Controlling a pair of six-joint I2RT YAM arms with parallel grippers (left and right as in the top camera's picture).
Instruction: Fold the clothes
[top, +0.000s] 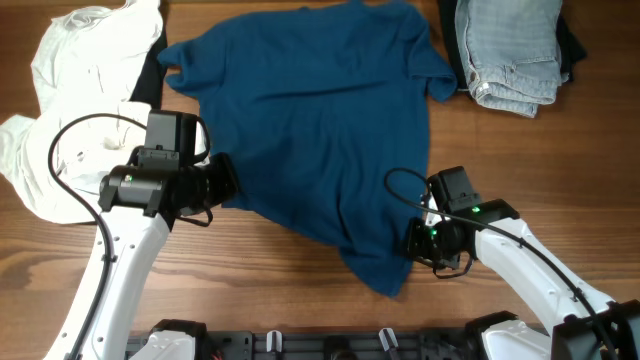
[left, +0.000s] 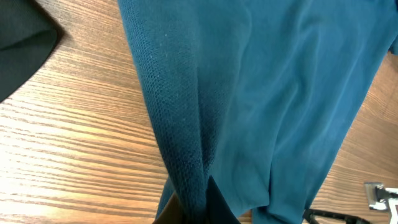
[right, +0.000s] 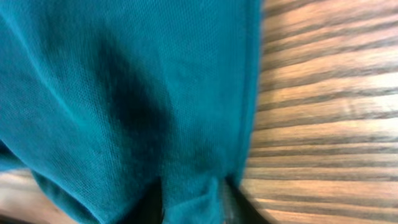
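The dark-blue shirt (top: 320, 120) lies spread across the middle of the wooden table, its lower hem trailing toward the front. My left gripper (top: 222, 180) is shut on the shirt's left edge; in the left wrist view the fabric (left: 249, 93) bunches into the jaws (left: 194, 205). My right gripper (top: 418, 240) is partly open at the shirt's lower right edge; in the right wrist view the cloth (right: 124, 93) folds between the fingers (right: 189, 199). A white garment (top: 70, 110) lies at the left with a black one (top: 150, 75) beside it.
A folded pale denim garment (top: 512, 50) lies on a dark one at the back right. Bare wood table (top: 520, 160) shows to the right of the shirt and along the front edge.
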